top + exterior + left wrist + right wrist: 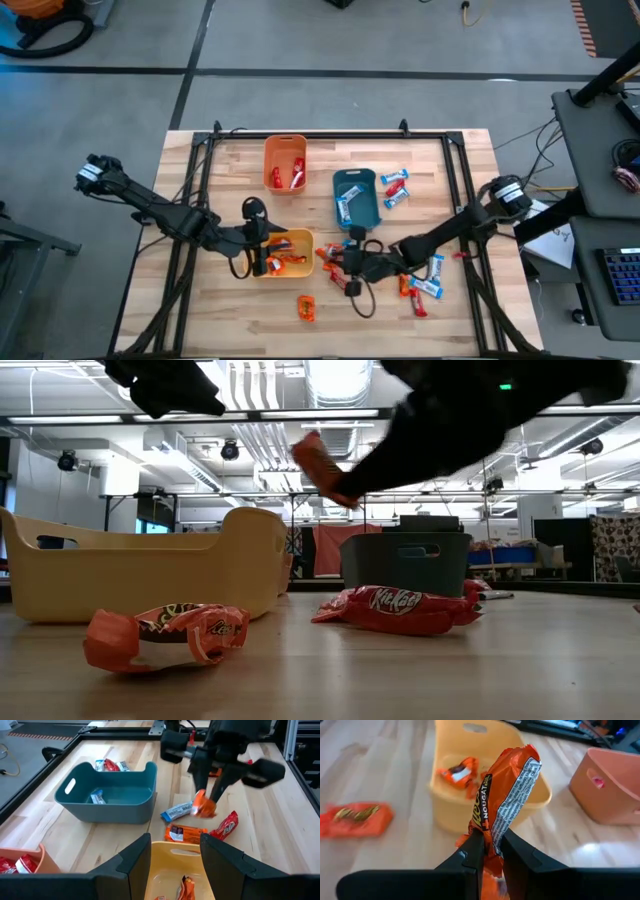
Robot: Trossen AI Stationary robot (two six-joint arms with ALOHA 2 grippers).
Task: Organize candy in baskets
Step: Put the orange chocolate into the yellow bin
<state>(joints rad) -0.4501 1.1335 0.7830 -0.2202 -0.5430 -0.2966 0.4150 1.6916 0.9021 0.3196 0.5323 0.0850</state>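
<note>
Jaws of left gripper (172,865) spread apart, empty, hovering over yellow basket (296,266), likely waiting its turn; orange basket (285,162) far and left with red bars, teal basket (357,197) right of it with two blue-white bars; jaws of right gripper (488,851) clamped on orange candy bar (506,800), lifted off tabletop (230,310) right of yellow basket, presumably bound there with matching orange wrappers; loose candy under right arm partly hidden, count unclear.
</note>
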